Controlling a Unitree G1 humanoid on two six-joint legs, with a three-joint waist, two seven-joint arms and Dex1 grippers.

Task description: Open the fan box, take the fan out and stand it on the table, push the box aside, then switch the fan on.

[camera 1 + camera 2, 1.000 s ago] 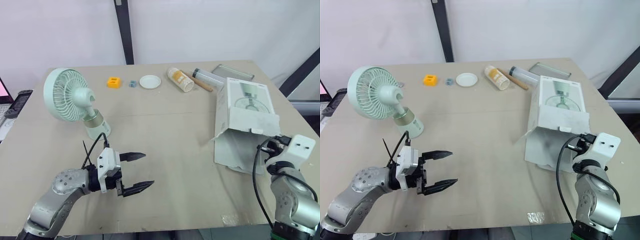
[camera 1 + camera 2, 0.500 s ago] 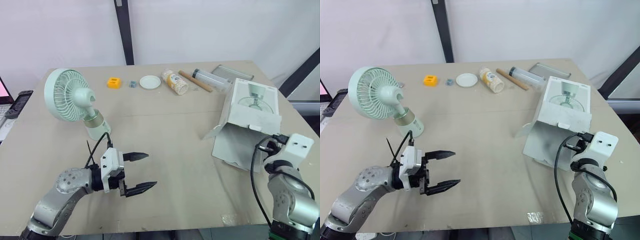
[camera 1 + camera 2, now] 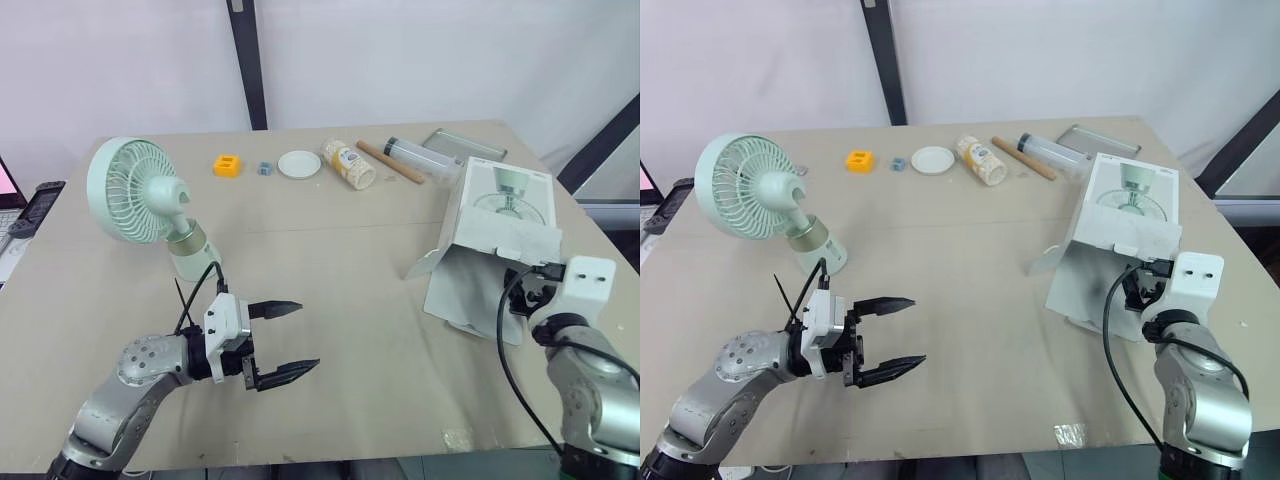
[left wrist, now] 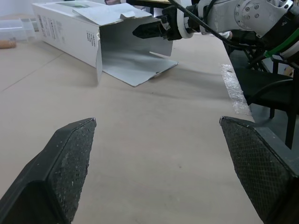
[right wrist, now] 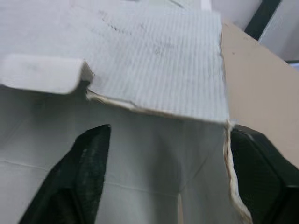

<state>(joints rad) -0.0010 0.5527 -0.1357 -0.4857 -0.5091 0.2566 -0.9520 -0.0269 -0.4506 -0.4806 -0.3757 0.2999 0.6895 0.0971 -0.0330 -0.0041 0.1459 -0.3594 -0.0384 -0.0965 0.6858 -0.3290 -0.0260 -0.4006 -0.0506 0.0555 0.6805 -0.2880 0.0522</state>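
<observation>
The pale green fan [image 3: 135, 190] stands upright on its base at the table's left side. On the right side lies the white fan box [image 3: 495, 245], its open end with loose flaps facing the front edge. My right gripper [image 5: 163, 135] sits at that open end, open, its fingers [image 5: 86, 158] spread wide on either side of a cardboard edge of the box. My left gripper [image 3: 308, 335] hovers open over bare table in front of the fan, pointing right toward the box [image 4: 79, 28].
Along the table's back edge lie a yellow block [image 3: 228, 165], a small blue piece [image 3: 264, 168], a white dish [image 3: 299, 164], a tipped bottle [image 3: 349, 163], a wooden stick [image 3: 390, 162], a clear tube [image 3: 415, 153] and a metal tray [image 3: 463, 145]. A dark handset [image 3: 38, 198] lies off the table's left edge.
The box shifted only slightly, and the bottle to its left rolled left. My right gripper, shut before, now stands open at the box mouth. My left gripper edged slightly right.
</observation>
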